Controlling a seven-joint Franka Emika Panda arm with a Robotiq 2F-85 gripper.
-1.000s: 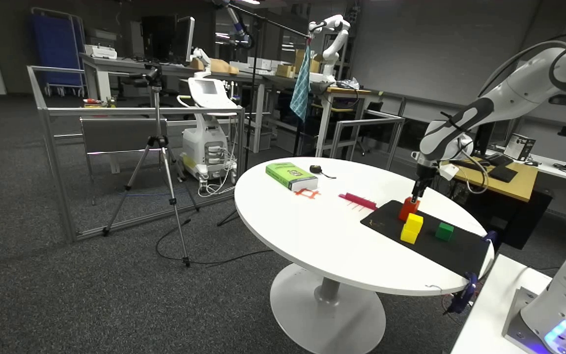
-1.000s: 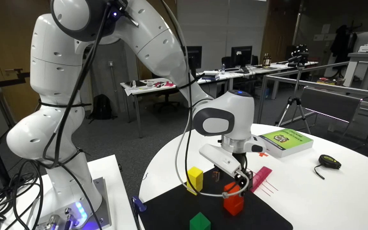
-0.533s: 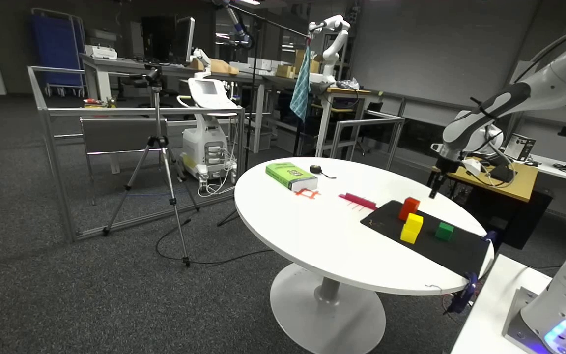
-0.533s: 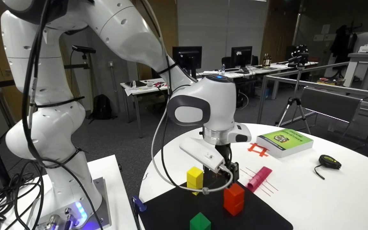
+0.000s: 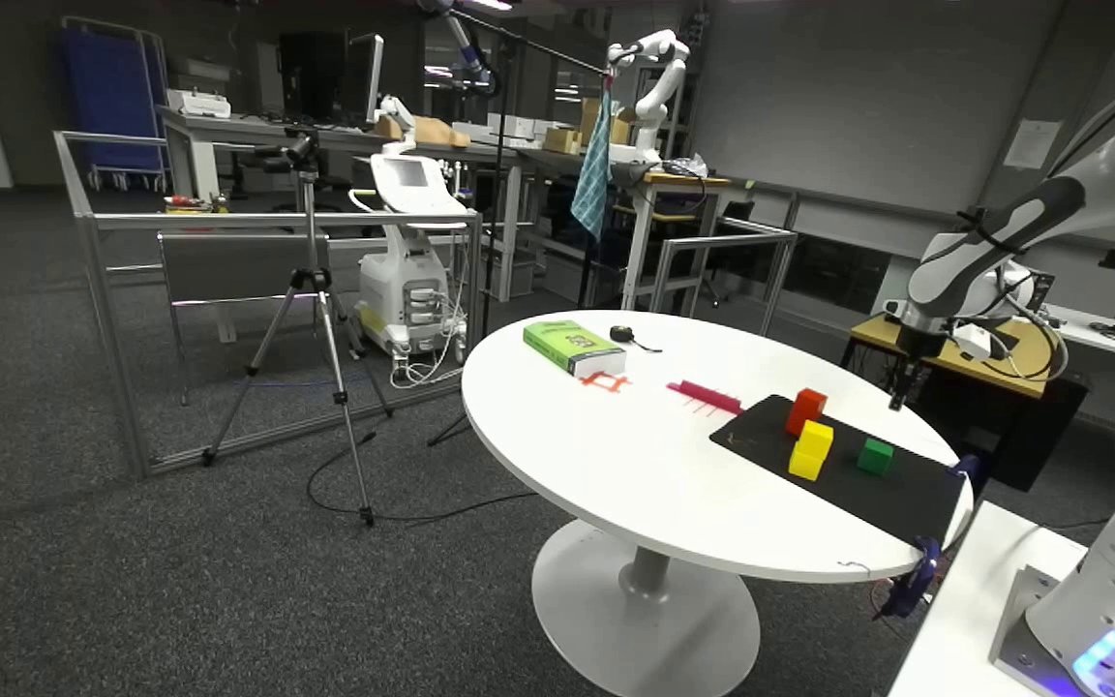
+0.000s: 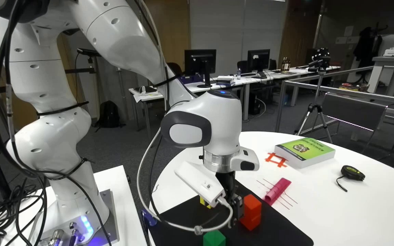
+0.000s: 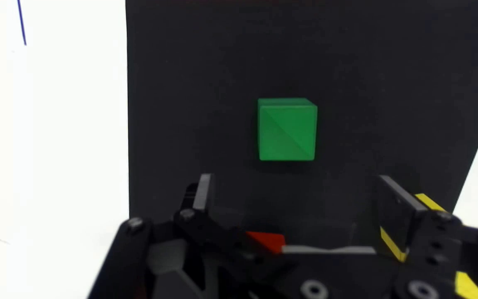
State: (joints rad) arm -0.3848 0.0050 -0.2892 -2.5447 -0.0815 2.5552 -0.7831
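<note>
- My desk carries a green book and tape measure, well apart from the black mat.
- The red stack and yellow stack stand on it near the green cube.
- My arm arches over, pincer pointing down, spread wide and unloaded.

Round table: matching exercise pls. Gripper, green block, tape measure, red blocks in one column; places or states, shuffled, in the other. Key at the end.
Things
1. gripper
2. green block
3. tape measure
4. red blocks

Places and states
A. directly on the white table
B. stacked on the black mat
C. open, holding nothing
D. single, unstacked, on the black mat

Pairs: 1-C, 2-D, 3-A, 4-B
</note>
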